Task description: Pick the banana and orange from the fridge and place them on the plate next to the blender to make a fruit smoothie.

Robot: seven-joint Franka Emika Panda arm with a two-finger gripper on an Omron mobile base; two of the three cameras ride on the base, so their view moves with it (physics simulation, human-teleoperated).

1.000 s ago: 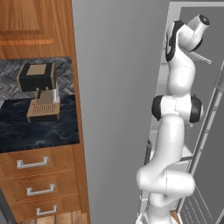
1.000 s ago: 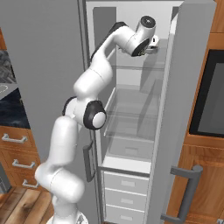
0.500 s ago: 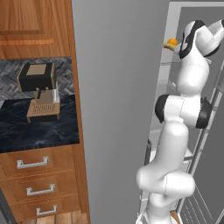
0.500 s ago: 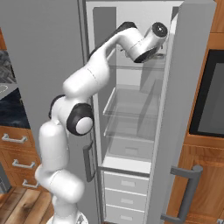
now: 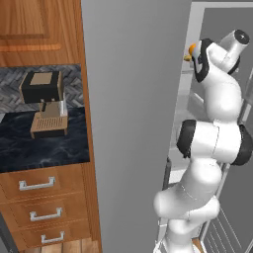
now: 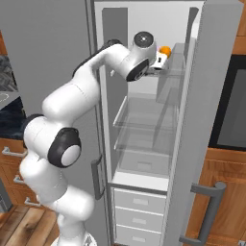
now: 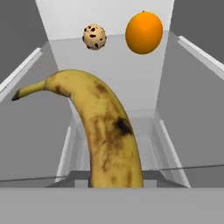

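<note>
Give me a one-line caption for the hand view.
Speckled yellow banana fills the foreground inside the fridge, with the orange and a brown-speckled round lump beyond it.

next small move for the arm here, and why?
Probably make sure of the grip on the banana, then ease it back out of the fridge and on towards the plate. In the hand view the banana is right along the tool's axis inside the fridge, with the orange and a speckled lump farther back, so nothing blocks the way out. The finger tips aren't visible, so whether the tool is open or closed on the banana is unclear.
</note>
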